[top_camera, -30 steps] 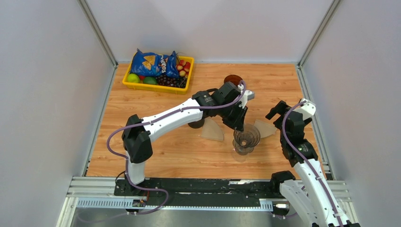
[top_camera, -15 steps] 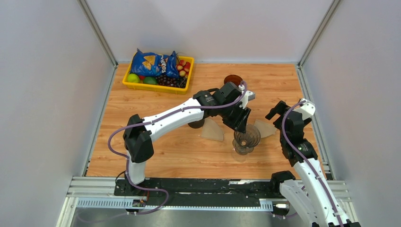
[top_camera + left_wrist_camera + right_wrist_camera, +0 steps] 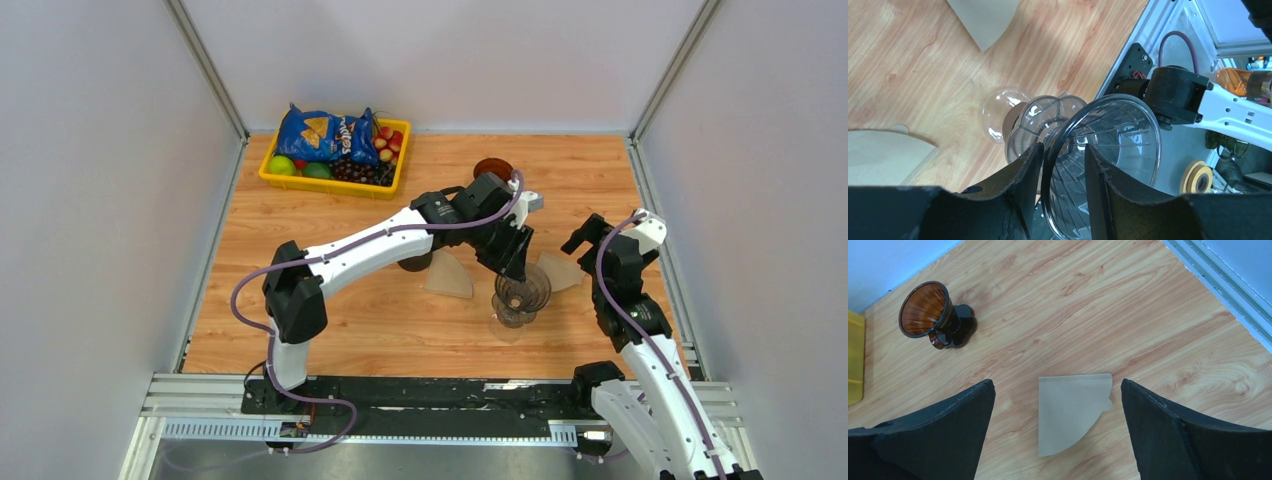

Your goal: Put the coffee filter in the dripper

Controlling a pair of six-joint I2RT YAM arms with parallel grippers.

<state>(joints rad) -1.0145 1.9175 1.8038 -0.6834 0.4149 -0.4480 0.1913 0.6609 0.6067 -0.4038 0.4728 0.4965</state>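
Wood table [image 3: 350, 320], grey walls | left claw [image 3: 1062, 165] parted around clear dripper [image 3: 1108, 150] rim | right claw [image 3: 1055, 430] wide

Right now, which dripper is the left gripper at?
The clear dripper: the left gripper straddles its rim. The amber dripper stands alone at the table's far side.

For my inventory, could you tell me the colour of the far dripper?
Amber-brown dripper; clearest in the right wrist view.

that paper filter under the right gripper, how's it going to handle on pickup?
The coffee filter lies flat on the table as a thin folded cone, so it is probably very light and floppy. No edge stands up, so the open right gripper may slide it across the smooth wood rather than catch it. A pinch would likely crease it.
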